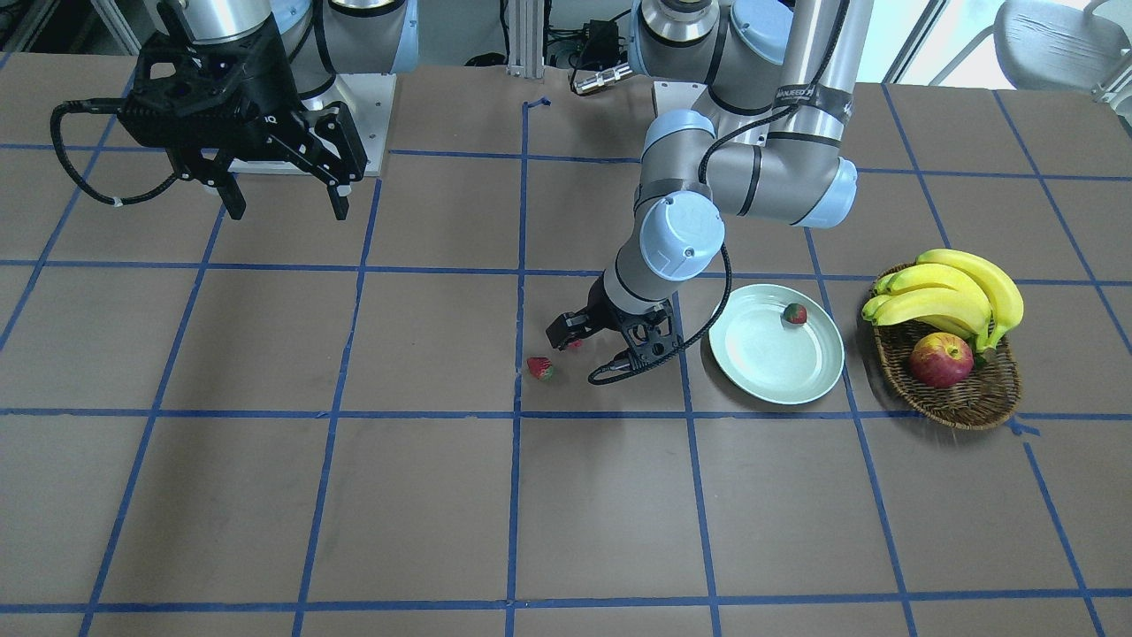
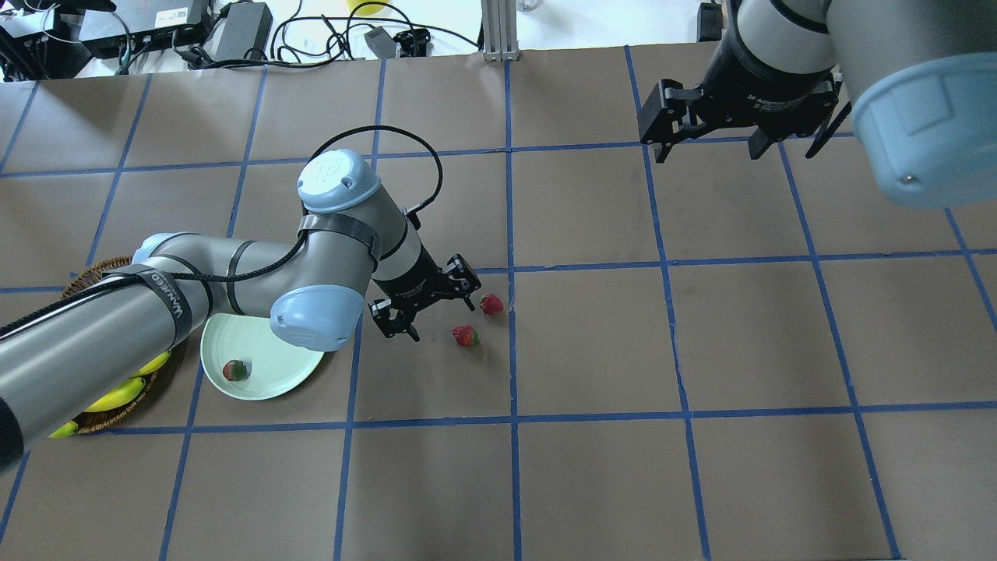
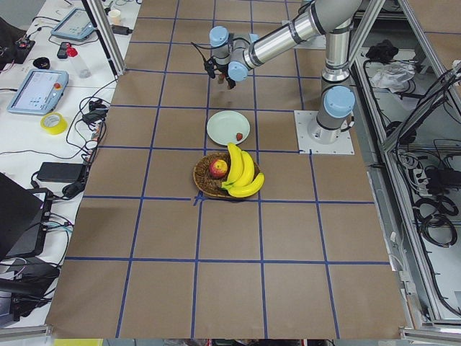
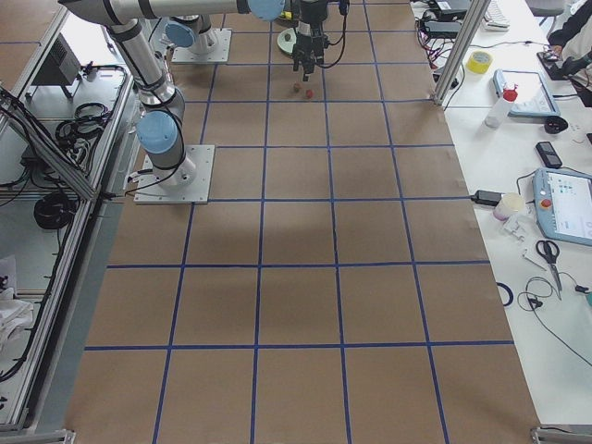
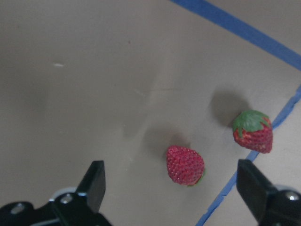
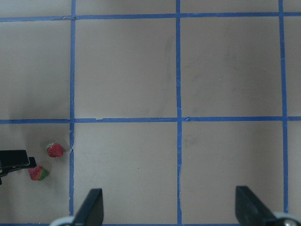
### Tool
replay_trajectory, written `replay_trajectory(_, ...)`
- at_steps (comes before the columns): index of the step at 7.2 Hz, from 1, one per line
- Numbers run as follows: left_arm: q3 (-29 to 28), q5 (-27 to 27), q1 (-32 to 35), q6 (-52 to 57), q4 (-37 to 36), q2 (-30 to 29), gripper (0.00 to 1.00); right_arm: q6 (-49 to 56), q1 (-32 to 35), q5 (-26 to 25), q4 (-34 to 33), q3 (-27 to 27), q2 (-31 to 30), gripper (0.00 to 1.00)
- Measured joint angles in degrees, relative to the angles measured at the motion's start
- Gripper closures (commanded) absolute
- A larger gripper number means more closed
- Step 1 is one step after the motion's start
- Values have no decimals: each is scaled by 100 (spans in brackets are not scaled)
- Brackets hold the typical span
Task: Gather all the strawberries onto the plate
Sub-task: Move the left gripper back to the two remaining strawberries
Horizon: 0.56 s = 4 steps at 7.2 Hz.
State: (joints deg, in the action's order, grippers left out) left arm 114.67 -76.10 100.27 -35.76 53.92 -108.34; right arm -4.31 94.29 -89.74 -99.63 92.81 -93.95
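Observation:
One strawberry (image 1: 795,313) lies in the pale mint-green plate (image 1: 761,380), near its rim. It also shows in the overhead view (image 2: 234,370), on the plate (image 2: 273,382). Two strawberries lie on the table right of the plate, one (image 2: 465,336) nearer me and one (image 2: 491,304) by the blue tape line. My left gripper (image 2: 444,308) hovers low beside them, open and empty. In the left wrist view one strawberry (image 5: 185,165) sits between the fingers (image 5: 94,181) and the other strawberry (image 5: 254,132) lies further off. My right gripper (image 2: 709,144) is open and empty, high at the far right.
A brown wicker basket (image 1: 964,398) with bananas (image 1: 955,292) and a red-yellow apple (image 1: 940,359) stands just beyond the plate, on my left. My left forearm (image 2: 234,273) reaches over the plate and basket. Blue tape lines grid the brown table.

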Motion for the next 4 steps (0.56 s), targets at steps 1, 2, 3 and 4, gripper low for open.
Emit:
replay_trajectory(1,2,67,17,-105,-5,-46,21,0,1,0,-2,0,0,0)
replay_trajectory(2,2,177,23,-169,-6,-76,52,2,1,0,-3,0,0,0)
replay_trajectory(3,1,237,28,-197,-7,-110,89,5,1,0,-3,0,0,0)
replay_trajectory(4,-2,262,30,-207,-9,-139,100,7,2,0,-3,0,0,0)
